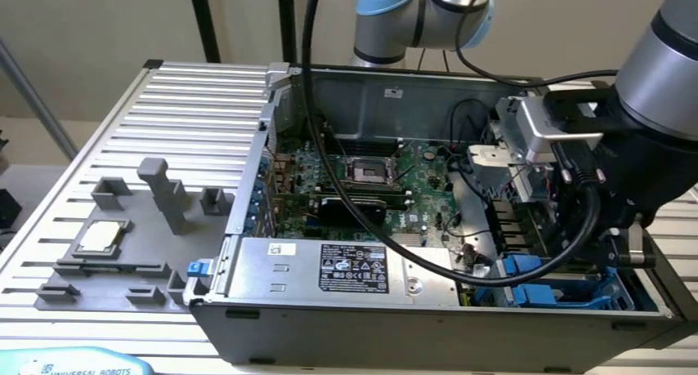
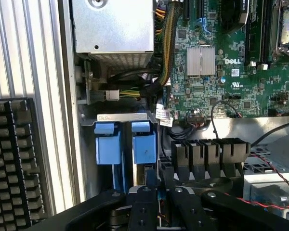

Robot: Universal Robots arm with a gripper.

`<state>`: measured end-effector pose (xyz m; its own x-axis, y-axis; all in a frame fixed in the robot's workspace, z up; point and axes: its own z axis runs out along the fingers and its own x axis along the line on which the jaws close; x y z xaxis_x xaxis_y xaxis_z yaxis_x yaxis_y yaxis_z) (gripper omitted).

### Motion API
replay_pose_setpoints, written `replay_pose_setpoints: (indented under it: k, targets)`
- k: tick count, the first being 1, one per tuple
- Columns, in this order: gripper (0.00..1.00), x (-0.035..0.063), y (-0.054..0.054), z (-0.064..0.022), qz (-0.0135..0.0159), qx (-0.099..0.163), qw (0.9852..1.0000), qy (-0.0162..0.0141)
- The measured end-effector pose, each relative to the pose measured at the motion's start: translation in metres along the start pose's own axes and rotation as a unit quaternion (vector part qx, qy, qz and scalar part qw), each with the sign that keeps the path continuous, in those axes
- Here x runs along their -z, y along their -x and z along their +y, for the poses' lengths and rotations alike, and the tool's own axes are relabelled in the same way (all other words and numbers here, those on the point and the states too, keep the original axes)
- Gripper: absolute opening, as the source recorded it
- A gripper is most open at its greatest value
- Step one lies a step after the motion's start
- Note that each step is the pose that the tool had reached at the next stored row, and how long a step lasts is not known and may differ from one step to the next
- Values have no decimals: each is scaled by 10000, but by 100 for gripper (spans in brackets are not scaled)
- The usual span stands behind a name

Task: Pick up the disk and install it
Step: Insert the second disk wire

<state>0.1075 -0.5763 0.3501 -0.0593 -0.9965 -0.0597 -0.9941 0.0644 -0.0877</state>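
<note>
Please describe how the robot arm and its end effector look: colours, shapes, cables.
The arm is a thick silver-grey tube with light-blue joint caps. A black cable loops down from it. The end effector has black, bolted finger links on a black body.

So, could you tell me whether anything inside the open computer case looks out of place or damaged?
Nothing stands out. The hand sits low over the blue drive carriers in the case's bay; the carriers stand side by side and look straight. The motherboard and its cables look undisturbed.
</note>
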Motion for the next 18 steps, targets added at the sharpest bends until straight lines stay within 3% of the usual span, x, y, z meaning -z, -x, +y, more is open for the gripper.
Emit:
replay_pose_setpoints:
  k: [13, 18]
  targets:
    - [16, -72, -42, -39, 11, 6, 10000, -9]
    - [16, -85, -30, -53, 5, 52, 10000, -38]
